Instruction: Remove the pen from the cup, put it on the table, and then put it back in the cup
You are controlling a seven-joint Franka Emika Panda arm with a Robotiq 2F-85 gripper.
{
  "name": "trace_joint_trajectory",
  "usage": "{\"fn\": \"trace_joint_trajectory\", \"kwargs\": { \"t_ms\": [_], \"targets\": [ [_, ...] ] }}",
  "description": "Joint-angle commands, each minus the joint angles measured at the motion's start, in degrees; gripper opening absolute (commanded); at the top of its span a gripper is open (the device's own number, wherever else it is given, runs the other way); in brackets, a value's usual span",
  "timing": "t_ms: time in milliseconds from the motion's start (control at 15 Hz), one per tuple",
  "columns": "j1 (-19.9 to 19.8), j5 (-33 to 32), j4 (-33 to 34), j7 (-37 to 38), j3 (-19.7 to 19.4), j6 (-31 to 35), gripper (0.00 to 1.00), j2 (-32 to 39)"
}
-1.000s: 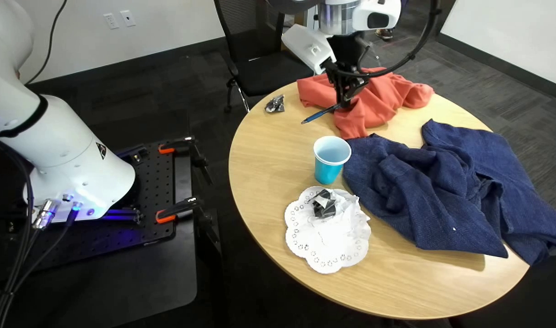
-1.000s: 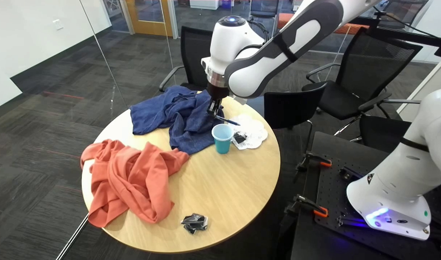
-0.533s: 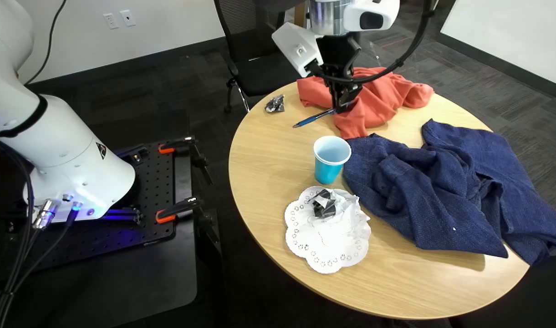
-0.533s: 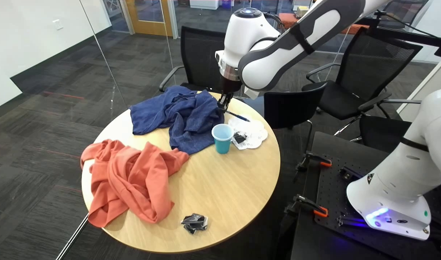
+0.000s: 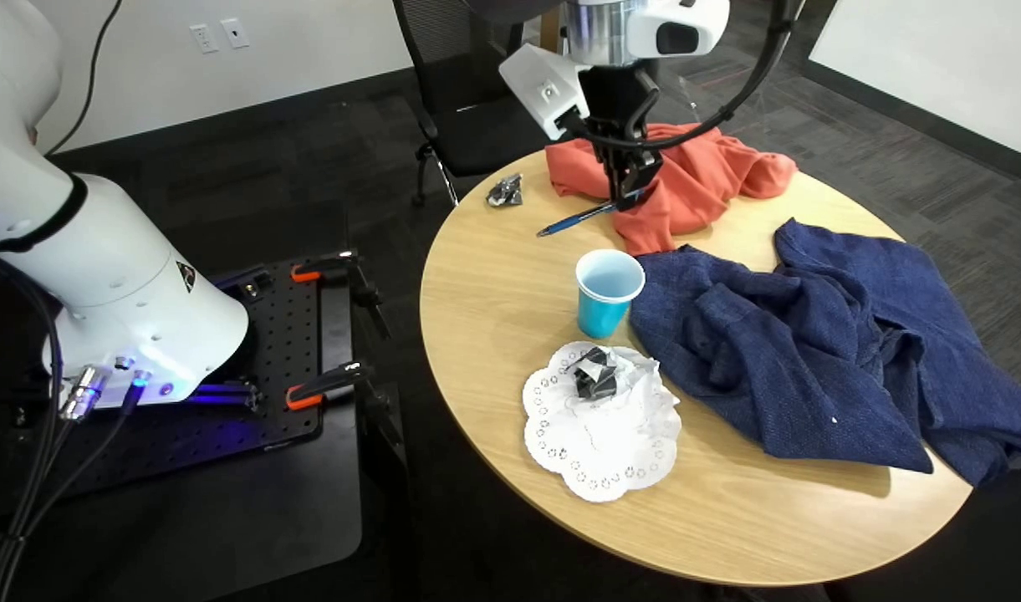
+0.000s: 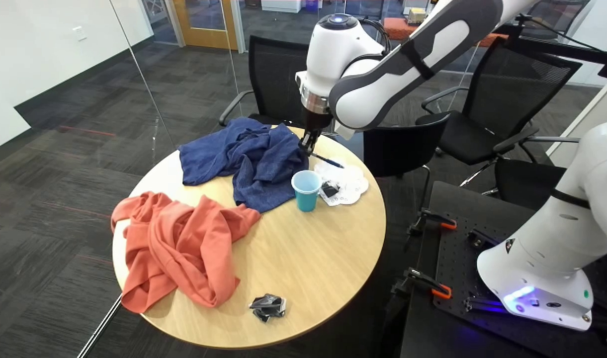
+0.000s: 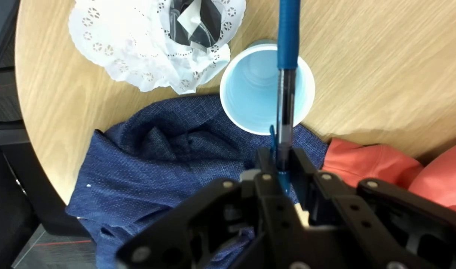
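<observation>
My gripper [image 5: 629,197] is shut on the blue pen [image 5: 579,219] near its clip end and holds it above the table [image 5: 493,318]. The pen slants, its far end pointing away from the fingers; it also shows in an exterior view [image 6: 328,160]. In the wrist view the pen [image 7: 288,37] sticks out from between the fingertips [image 7: 282,160] and passes across the view of the cup [image 7: 246,89]. The light-blue cup stands upright on the table in both exterior views [image 5: 602,314] [image 6: 306,200], apart from the gripper. Its visible inside holds nothing.
A dark blue cloth [image 5: 778,351] lies beside the cup. A red cloth [image 6: 184,248] lies on another part of the table. A white doily [image 5: 602,451] carries a small black object [image 5: 594,376]. A silvery-black crumpled object [image 6: 268,306] lies near the table's edge.
Over the last second my gripper has moved with the pen, right and slightly up in an exterior view, the pen's tip shifting too. In the last half second it has barely moved. The cup has not moved.
</observation>
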Motion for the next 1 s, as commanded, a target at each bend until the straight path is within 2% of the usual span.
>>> {"fn": "trace_joint_trajectory", "kwargs": {
  "t_ms": [0,267,533,933],
  "targets": [
    [2.12,-6.63,1.49,11.04,-1.27,0.22,0.04,0.7],
    [4.06,-14.55,2.47,24.99,-2.26,0.64,0.04,0.99],
    [6.54,-27.93,3.58,42.95,-4.53,1.35,0.04,1.36],
    [8.65,-47.82,5.92,69.62,-5.68,-1.17,0.04,2.61]
  ]
}}
